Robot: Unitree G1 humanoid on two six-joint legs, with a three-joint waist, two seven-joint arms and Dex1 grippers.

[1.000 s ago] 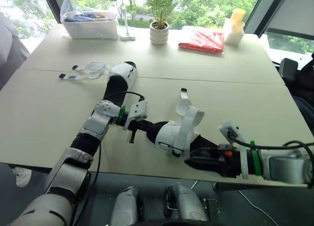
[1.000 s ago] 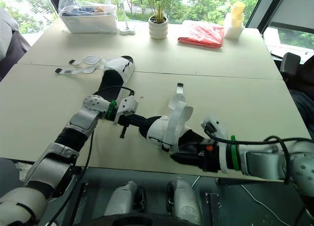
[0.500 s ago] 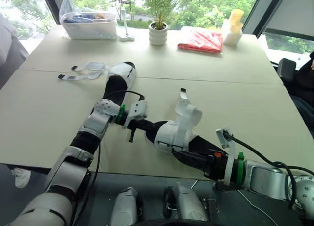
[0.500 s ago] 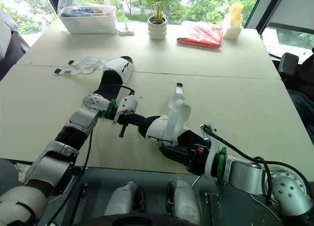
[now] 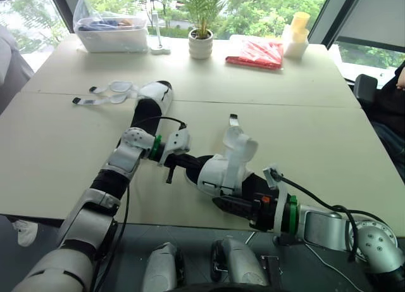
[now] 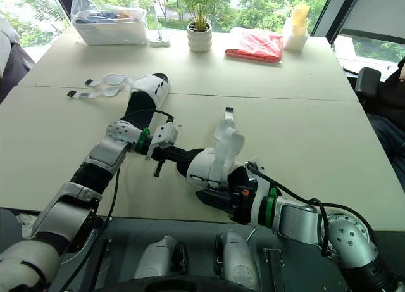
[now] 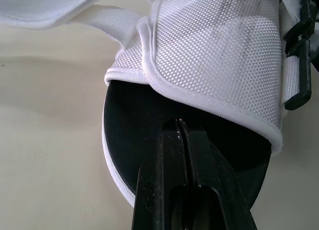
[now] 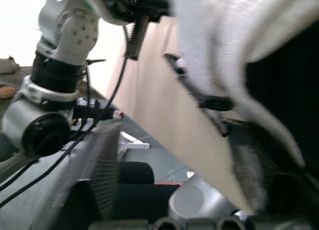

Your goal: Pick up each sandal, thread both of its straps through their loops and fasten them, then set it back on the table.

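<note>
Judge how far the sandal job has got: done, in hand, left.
Done: neither sandal is finished. In hand: the near sandal, its toe pinched by the left gripper, right gripper by its strap loops, strap standing loose. Left: its fastening, then the far sandal, lying with straps spread open.

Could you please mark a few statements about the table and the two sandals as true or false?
The straps of the far sandal lie spread open on the table. True.
The potted plant stands between the two sandals. False: it stands at the table's far edge.
The fingers of the left gripper are together against the near sandal. True.
The red packet lies on the near sandal. False: it lies at the far edge, right of the plant.
</note>
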